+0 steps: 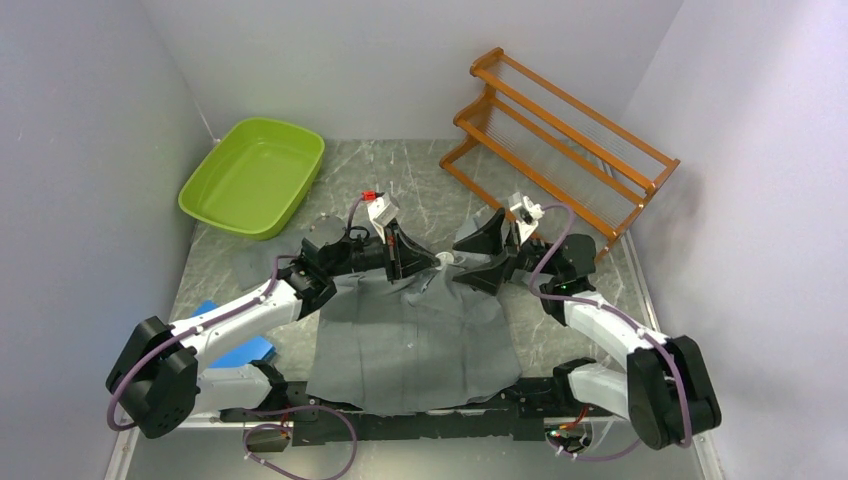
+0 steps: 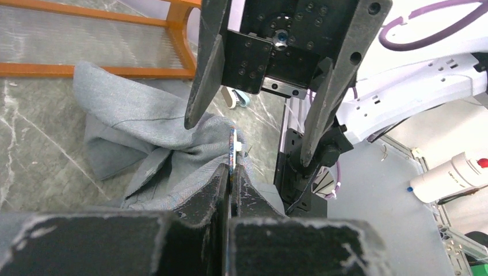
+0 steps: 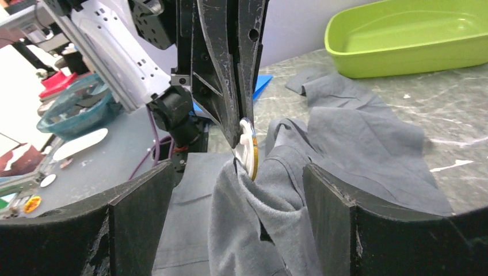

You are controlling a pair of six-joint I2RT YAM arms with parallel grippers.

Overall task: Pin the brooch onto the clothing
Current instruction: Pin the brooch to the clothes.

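Nearest the arm bases, the shirt [image 1: 410, 340] lies flat on the table [image 1: 400, 190], hem toward the near edge, front up with its pale buttons showing. Farther in, at the collar end, the cloth is gathered into a raised fold, and both arms meet over it. The left gripper [image 1: 430, 260] is fully closed, pinching the brooch [image 3: 249, 150] edge-on. The brooch is a small round white disc with a yellow rim, holding up the top of that fold. The right gripper [image 1: 470, 258] faces it with fingers spread wide on either side of the fold, clamping nothing.

The risk, as I judge it, lies in the loose cloth. With only the brooch holding it up, the fold can slump or slide off, so the pin misses or only snags a few threads. The thin edge-on hold could also let the disc twist or slip out. Whether the pin has pierced the cloth I cannot tell.

Beyond, the green tub [image 1: 255, 180] sits at the far left with nothing visible in it. The wooden rack [image 1: 560, 130] stands at the far right.
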